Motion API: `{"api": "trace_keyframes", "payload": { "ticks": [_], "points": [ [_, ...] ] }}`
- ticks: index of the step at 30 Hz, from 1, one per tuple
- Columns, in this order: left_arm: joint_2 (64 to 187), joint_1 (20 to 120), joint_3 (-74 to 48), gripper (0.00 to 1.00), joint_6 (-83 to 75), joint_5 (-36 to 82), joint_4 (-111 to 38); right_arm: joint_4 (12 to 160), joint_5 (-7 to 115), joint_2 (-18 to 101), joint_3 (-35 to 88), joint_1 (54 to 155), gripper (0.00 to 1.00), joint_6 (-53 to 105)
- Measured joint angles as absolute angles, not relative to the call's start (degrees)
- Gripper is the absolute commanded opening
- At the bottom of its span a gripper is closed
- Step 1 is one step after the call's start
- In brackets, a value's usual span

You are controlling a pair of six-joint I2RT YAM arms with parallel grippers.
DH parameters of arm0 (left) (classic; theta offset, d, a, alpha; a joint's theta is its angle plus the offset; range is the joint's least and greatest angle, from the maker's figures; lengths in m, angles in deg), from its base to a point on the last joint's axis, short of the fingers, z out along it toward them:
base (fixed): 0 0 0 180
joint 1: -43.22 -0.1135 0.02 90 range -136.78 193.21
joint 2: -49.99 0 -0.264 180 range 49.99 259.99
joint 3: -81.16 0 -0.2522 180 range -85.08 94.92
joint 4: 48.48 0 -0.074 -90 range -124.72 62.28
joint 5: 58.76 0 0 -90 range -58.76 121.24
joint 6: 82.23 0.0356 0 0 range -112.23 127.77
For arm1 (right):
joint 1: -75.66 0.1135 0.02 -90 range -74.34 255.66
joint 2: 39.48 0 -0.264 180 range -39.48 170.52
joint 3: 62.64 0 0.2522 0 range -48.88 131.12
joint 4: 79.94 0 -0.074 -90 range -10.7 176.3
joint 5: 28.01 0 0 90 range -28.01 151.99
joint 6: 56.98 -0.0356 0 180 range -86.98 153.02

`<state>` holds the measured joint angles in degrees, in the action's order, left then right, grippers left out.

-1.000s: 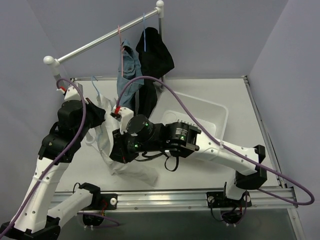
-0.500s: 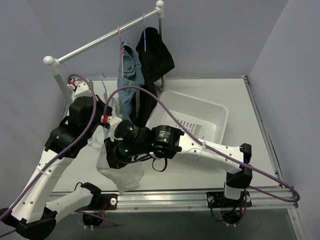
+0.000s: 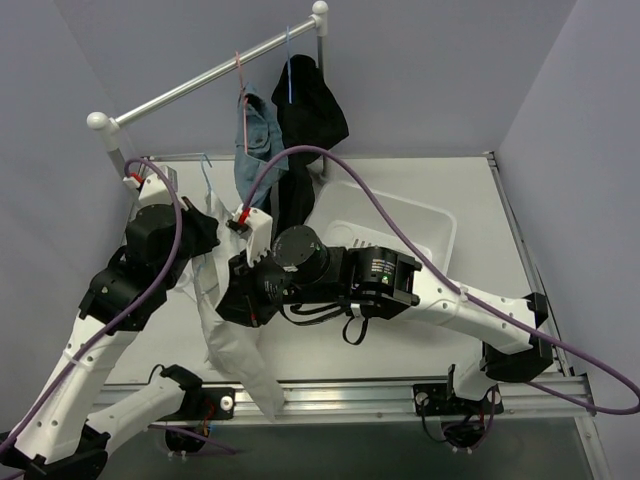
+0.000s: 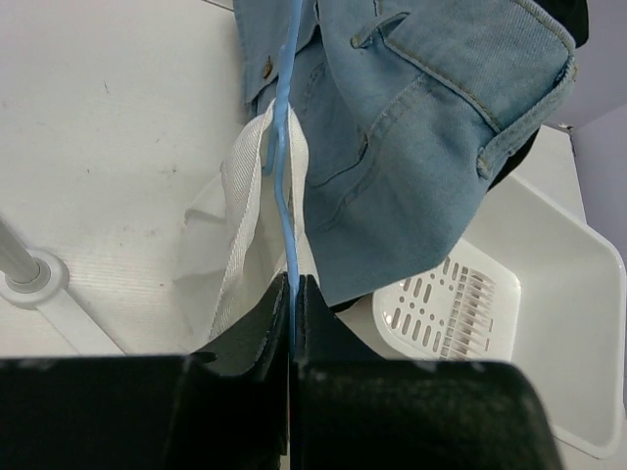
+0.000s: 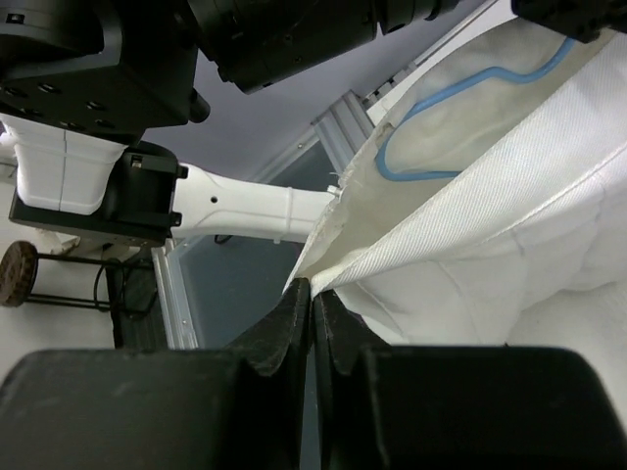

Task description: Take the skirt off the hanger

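Note:
The black garment (image 3: 315, 110) hangs on the rack from a light-blue hanger (image 3: 288, 70), away from both grippers. My left gripper (image 3: 205, 222) is shut on the other light-blue hanger (image 4: 285, 176), which carries a white garment (image 3: 235, 350). That hanger's wire runs between the closed fingers of the left gripper (image 4: 292, 284). My right gripper (image 5: 312, 287) is shut on the edge of the white garment (image 5: 490, 225), with the hanger's blue loop (image 5: 441, 127) showing inside the fabric. In the top view the right gripper (image 3: 235, 300) sits against the garment's middle.
A blue denim garment (image 3: 255, 140) hangs on a thin pink hanger (image 3: 240, 75) beside the black garment on the rack bar (image 3: 190, 85). A white tub (image 3: 400, 225) stands at the right, behind the right arm. The denim (image 4: 421, 127) hangs close above the left gripper.
The white garment now hangs longer, reaching toward the front rail. The right arm has shifted back to the right and the left arm has moved a little with the hanger.

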<state>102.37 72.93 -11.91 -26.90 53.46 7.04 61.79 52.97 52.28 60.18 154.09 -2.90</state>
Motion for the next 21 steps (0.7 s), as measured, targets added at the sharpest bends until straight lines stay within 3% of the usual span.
{"api": "trace_keyframes", "payload": {
  "ticks": [12, 21],
  "points": [
    [102.61, 72.89, -11.87, 0.02, -28.87, 53.52, 7.56, 60.01, 47.53, 64.24, 64.50, 154.18, 0.00, -1.31],
    [101.98, 72.80, -10.67, 0.02, -31.10, 53.50, 9.81, 61.02, 52.58, 58.38, 54.23, 154.18, 0.00, -2.42]
  ]
}}
